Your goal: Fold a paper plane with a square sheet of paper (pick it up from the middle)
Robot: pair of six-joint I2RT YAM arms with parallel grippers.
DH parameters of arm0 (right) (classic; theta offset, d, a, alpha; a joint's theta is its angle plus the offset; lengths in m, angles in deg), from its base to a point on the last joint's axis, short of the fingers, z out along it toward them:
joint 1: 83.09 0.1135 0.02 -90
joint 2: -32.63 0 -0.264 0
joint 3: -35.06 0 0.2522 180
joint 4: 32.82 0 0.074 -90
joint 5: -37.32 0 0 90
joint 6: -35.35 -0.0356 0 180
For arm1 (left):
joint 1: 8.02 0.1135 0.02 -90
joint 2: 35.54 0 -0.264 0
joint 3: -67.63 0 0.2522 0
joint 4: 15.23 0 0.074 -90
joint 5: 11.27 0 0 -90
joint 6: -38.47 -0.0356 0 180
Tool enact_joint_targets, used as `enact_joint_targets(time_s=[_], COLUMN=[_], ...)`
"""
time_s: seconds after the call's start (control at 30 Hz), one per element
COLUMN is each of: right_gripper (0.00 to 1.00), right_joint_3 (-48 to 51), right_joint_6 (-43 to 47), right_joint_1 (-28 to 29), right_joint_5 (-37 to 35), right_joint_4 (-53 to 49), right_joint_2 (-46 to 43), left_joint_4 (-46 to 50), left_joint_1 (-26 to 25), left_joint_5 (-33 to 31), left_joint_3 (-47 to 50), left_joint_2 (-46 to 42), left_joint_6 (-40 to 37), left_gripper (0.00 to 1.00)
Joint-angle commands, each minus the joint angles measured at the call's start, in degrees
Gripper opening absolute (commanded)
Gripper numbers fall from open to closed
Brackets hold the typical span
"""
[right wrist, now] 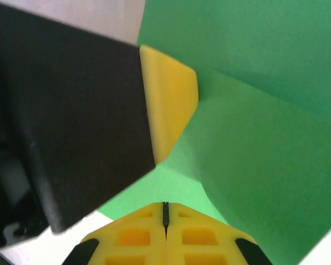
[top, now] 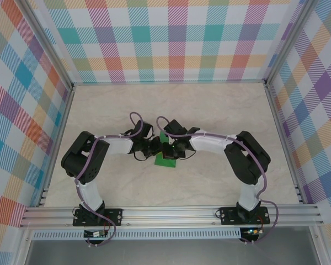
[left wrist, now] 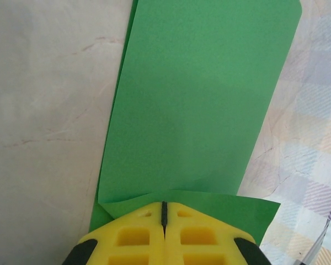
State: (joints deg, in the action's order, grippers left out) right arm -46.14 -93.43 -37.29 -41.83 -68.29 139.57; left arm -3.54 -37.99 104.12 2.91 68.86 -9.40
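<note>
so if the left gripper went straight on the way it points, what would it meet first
The green paper: the left gripper is shut on its near edge, and the sheet runs straight ahead from the fingertips. What lies past its far end is hard to judge, as depth is unclear.

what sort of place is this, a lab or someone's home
Most likely a robot lab test cell, not a home: a left arm and right arm bolted to an aluminium rail, checked panels walling in a tabletop, and green paper between them.
</note>
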Motion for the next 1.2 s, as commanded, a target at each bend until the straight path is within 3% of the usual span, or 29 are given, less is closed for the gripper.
enact_joint_targets(time_s=[0.0,1.17], right_gripper=[0.00,0.00], right_joint_3=[-2.3,8.6], right_joint_6=[0.1,5.5], right_joint_1=[0.0,0.0], right_joint_5=[-1.7,1.4], right_joint_4=[-1.8,-4.4], right_joint_2=[1.4,-2.7], left_joint_4=[10.8,9.0], left_joint_1=[-0.4,-0.3], left_joint_5=[-5.8,-9.0], left_joint_3=[2.1,5.1], left_joint_2=[1.6,1.9], left_joint_6=[-1.8,0.1], left_gripper=[0.00,0.00])
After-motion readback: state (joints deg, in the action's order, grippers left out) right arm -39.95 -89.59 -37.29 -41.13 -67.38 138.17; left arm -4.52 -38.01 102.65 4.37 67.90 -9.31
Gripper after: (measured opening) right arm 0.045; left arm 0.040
